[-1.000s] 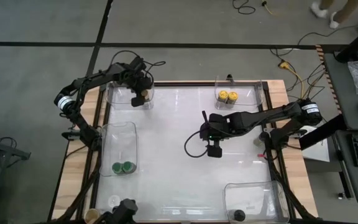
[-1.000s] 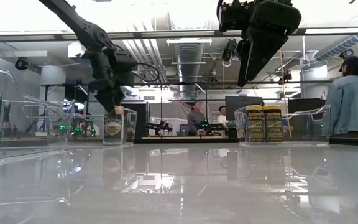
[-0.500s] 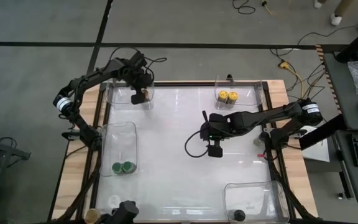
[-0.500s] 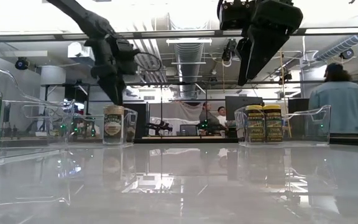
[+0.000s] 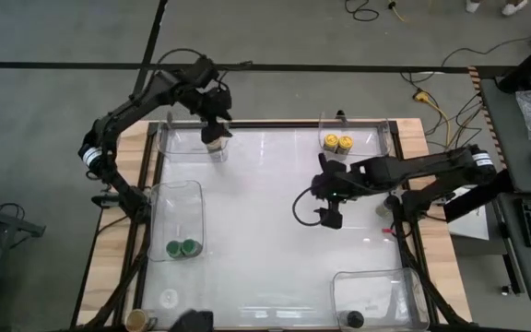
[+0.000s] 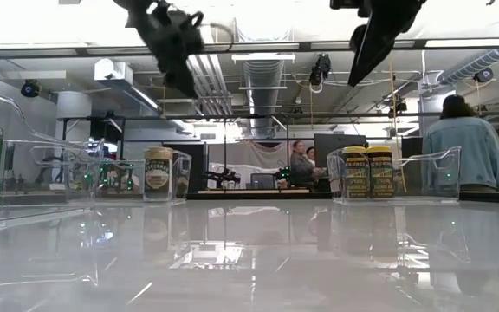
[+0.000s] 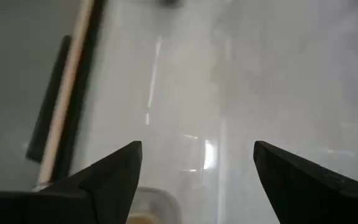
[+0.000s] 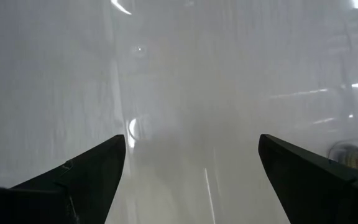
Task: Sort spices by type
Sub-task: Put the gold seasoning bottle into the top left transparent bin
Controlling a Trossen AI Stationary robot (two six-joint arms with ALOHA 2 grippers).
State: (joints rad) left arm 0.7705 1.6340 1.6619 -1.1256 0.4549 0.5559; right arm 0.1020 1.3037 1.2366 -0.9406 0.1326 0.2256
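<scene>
A tan-lidded spice jar (image 6: 158,173) stands upright in the clear far-left bin (image 5: 175,148). My left gripper (image 5: 215,132) hangs open well above it, with nothing between its fingers; the jar's lid (image 7: 143,214) shows just below them in the left wrist view. Two yellow-lidded jars (image 5: 337,143) stand side by side in the far-right bin (image 5: 376,138). Two green-lidded jars (image 5: 181,247) stand in the left bin (image 5: 178,198). One black-lidded jar (image 5: 355,320) stands in the near-right bin (image 5: 385,286). My right gripper (image 5: 330,219) hangs open above bare table right of the middle.
The glossy white table top (image 5: 265,203) lies between the four clear bins at its corners and left side. A wooden frame (image 5: 150,166) borders the table. People stand in the room beyond the far edge (image 6: 462,147).
My left gripper has risen up and a little to the right from just above the tan-lidded jar, tipping a little; the jar stays standing in the far-left bin. My right gripper has gone up a little and toward the table's right edge, still open.
</scene>
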